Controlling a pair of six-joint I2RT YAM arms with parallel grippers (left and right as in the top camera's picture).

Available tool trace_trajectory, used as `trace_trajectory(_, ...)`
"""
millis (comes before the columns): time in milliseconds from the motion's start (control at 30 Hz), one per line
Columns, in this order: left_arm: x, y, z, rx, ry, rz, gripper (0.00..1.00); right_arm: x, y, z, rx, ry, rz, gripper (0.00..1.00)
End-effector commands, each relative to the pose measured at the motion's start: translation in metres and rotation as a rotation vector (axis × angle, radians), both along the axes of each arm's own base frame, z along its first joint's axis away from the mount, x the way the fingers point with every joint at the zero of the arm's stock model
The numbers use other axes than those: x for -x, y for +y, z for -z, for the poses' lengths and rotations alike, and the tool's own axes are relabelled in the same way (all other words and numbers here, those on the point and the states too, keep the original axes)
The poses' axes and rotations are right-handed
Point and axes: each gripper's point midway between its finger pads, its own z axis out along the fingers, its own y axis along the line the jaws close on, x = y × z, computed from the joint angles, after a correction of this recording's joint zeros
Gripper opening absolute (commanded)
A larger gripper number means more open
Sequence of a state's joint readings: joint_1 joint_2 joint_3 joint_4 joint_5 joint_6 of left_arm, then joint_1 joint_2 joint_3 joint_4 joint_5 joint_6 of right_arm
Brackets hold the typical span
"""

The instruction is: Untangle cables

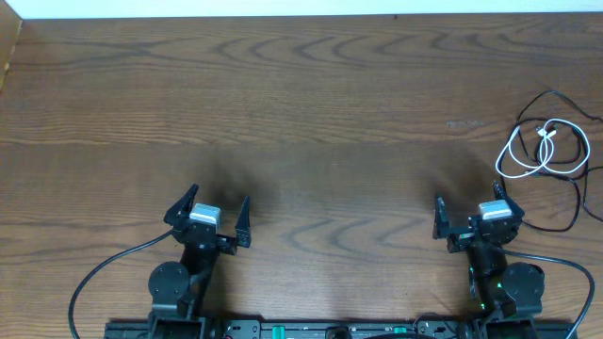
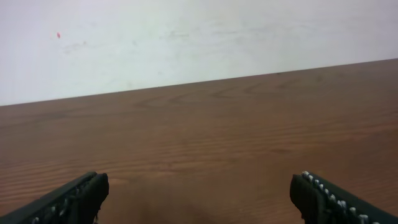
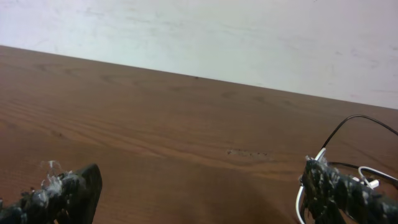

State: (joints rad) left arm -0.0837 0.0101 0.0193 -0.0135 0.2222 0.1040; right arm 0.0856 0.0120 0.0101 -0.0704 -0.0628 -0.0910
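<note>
On the far right edge, the white cable (image 1: pixel 545 135) and black cable (image 1: pixel 577 193) are lying looped together. Left gripper (image 1: pixel 219 200) and right gripper (image 1: pixel 468 202) are sitting with jaws wide apart, empty. The right one should be aiming for a single loose strand.

Cables (image 1: pixel 549 148) (black, white) tangled, table's right edge

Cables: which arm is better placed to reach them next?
Right. The white cable and black cable lie together near the right edge of the table, just beyond the open right hand and in its wrist view. The open left hand sits far across the table.
</note>
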Motion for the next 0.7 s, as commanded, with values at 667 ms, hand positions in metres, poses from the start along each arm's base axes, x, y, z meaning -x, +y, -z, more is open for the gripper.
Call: trace_trajectory(667, 0.0031, -0.0098, 0.0148, 0.101, 0.074, 0.032, 0.98, 0.0001, 0.0007, 0.0013, -0.007, 0.001, -0.001, 0.99)
